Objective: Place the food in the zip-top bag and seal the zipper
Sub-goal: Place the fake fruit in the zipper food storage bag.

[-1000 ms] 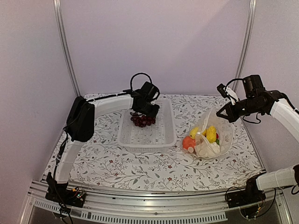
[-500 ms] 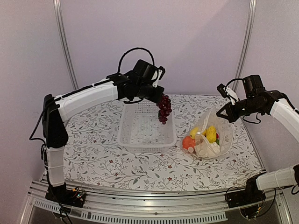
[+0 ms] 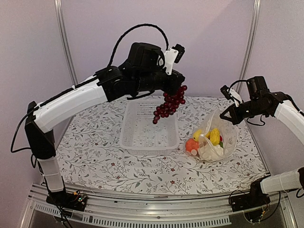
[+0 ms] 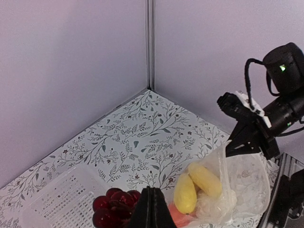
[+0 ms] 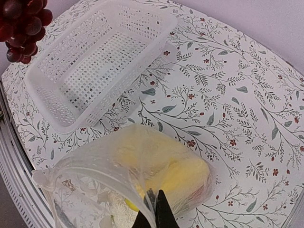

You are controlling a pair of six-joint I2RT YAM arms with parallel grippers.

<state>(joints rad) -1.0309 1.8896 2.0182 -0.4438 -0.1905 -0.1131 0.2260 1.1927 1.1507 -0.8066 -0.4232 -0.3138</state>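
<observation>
Only overhead shows the whole grape bunch (image 3: 170, 103) hanging in midair.

In your left wrist view, the grapes (image 4: 111, 209) run off the bottom edge and sit partly behind the left hand (image 4: 151, 202). You see only a sliver of the orange piece (image 4: 178, 216). In your right wrist view, the bag (image 5: 80, 166) blurs the yellow food (image 5: 166, 173) inside.

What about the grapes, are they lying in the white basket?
No, the grape bunch hangs in the air from the left gripper, up above the white basket.
</observation>
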